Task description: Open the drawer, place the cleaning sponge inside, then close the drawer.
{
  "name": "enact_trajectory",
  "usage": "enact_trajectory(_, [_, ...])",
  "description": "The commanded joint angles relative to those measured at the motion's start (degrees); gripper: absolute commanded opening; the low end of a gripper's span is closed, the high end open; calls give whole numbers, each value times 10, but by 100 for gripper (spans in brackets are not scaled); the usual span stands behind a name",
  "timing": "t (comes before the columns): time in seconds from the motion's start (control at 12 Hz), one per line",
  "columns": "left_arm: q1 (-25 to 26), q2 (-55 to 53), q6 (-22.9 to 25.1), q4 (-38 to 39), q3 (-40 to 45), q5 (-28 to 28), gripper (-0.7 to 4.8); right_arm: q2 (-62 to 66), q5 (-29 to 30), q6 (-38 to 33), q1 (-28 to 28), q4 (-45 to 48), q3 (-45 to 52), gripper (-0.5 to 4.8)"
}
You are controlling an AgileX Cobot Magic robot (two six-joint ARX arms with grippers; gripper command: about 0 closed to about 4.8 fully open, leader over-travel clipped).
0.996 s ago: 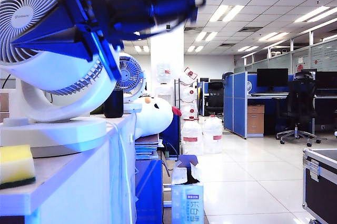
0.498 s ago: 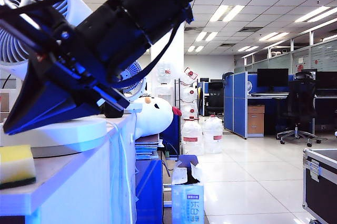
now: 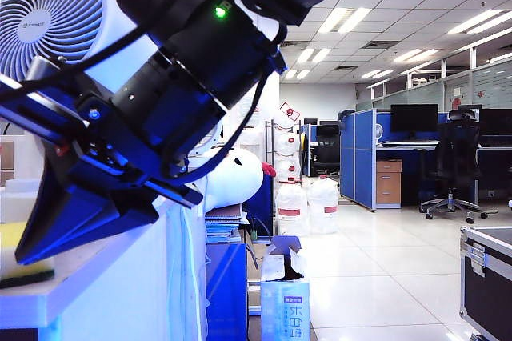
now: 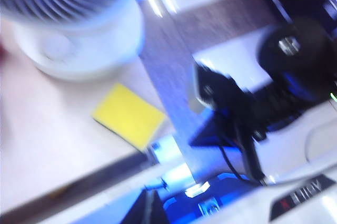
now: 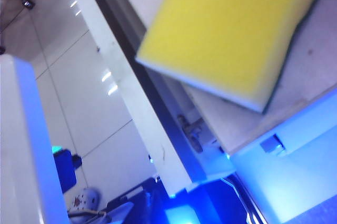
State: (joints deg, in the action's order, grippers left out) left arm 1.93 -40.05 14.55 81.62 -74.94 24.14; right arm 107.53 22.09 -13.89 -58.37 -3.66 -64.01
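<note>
At the far left of the exterior view the cleaning sponge (image 3: 18, 254) lies flat on the white cabinet top (image 3: 96, 277), yellow side up with its dark scouring layer underneath. Only a sliver of it shows there, because my right gripper (image 3: 76, 217) hangs just in front of it, its dark fingers pinched fully together and holding nothing. Behind and above stands the white fan (image 3: 60, 25), its round grille facing out over the cabinet. My right arm (image 3: 200, 53) slants up from the gripper toward the top middle of the view, a green light glowing on its housing.

From my left wrist camera, which is blurred, I look down on the sponge (image 4: 129, 116) resting near the fan's round base (image 4: 79, 50) and close to the cabinet's front edge; my right arm (image 4: 247, 108) shows there as a dark shape beside the sponge. Of my left gripper (image 4: 152, 211) only a dark tip shows at the picture's edge, and I cannot tell how wide it stands.

My right wrist camera sees the sponge (image 5: 231, 34) very close, lying by the cabinet edge (image 5: 131, 92), apart from my fingers.
</note>
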Motion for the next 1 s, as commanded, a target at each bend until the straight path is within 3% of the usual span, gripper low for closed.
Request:
enact_trajectory(0.08, [0, 9, 5, 4, -2, 21, -5, -1, -20, -30, -10, 31, -4, -5])
enact_trajectory(0.17, [0, 12, 5, 4, -2, 42, -5, 4, -19, -56, -14, 30, -4, -5])
enact_trajectory(1.0, [0, 12, -31, 5, -1, 22, -5, 21, -25, -101, -19, 36, -5, -5])
